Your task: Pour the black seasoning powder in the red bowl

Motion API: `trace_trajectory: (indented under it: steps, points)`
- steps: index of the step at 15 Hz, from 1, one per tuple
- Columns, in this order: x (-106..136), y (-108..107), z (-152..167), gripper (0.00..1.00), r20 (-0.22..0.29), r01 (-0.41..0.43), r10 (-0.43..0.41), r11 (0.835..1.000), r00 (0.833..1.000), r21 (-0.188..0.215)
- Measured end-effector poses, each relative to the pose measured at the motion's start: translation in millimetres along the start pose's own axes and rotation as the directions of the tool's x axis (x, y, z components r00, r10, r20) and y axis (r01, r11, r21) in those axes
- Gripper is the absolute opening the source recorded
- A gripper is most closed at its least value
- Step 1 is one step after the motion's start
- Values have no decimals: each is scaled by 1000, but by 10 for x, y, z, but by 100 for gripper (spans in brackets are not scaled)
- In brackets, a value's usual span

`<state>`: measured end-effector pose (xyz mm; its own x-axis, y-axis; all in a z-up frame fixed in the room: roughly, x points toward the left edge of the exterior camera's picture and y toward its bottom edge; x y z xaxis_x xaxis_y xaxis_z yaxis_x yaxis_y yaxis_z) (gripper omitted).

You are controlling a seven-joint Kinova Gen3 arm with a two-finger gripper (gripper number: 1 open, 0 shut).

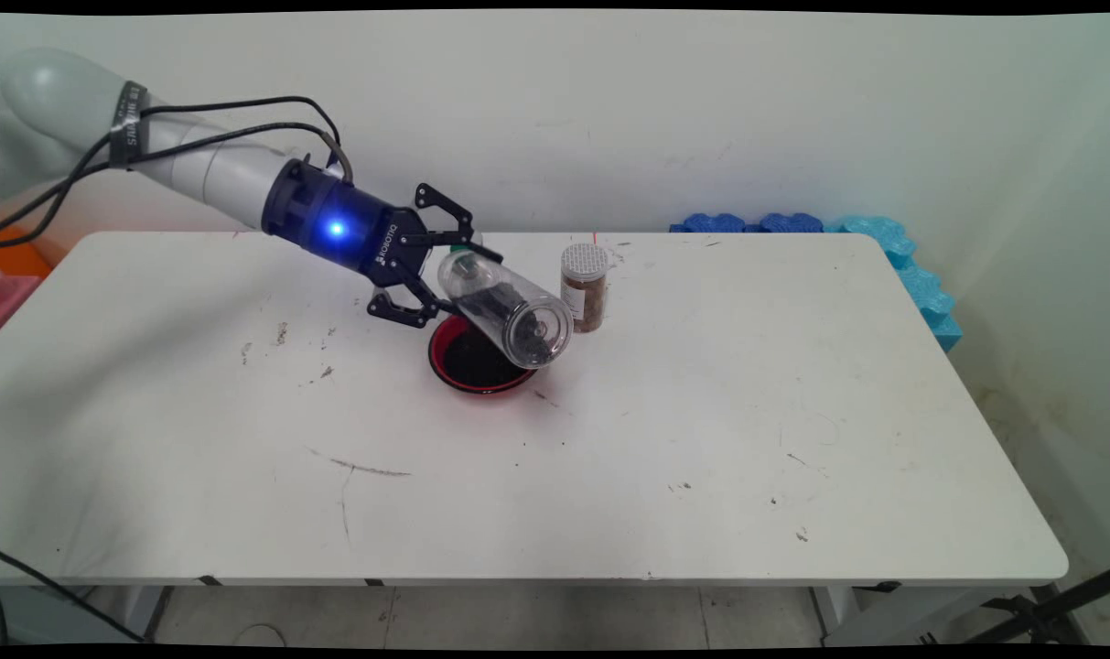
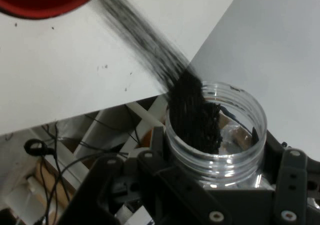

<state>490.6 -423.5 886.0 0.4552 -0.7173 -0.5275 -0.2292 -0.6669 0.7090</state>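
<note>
Currently clear plastic jar (image 1: 511, 311) is clamped between fingers of gripper (image 1: 445, 265), held above red bowl (image 1: 475, 359) on white table (image 1: 609, 439). Jar is tipped, long axis slanted, open mouth (image 2: 215, 130) angled down toward bowl. Black granules (image 2: 192, 115) are seen streaming from mouth; dark heap lies in bowl. Lidded spice jar (image 1: 584, 286) with brown contents stands upright just beside.

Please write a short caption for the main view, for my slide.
Gripper tilts a clear jar of dark grains over a red bowl.
</note>
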Motion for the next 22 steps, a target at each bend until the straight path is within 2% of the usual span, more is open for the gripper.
trace_trajectory:
  steps: [7,10,14,18,21,22]
  points:
    - [116,6,20,0,-5,-149,149,989,989,18]
    - [155,14,29,0,-5,-217,217,976,976,26]
    - [203,25,42,0,2,-313,314,949,950,38]
    - [240,46,50,0,8,-440,441,896,898,55]
    - [246,61,61,0,25,-544,544,836,839,69]
    - [245,67,67,0,32,-582,581,810,813,72]
